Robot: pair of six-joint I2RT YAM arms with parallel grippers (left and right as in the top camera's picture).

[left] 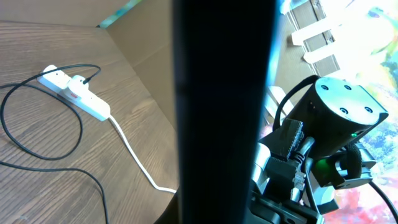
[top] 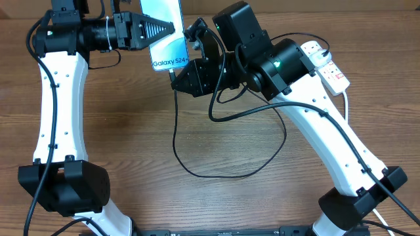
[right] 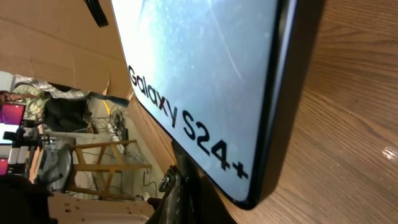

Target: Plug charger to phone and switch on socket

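Over the tabletop's far edge, the left gripper pinches the slim blue-screened phone aloft. Its bottom edge faces the right gripper, apparently clamped on the thin black charger cable.

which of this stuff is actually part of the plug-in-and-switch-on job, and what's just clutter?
Part of the job:
- the phone
- the charger, the thin black cable looping over the table
- the socket

Just lying about:
- thick white lead trailing off the socket
- cardboard wall
- wooden frame in the background
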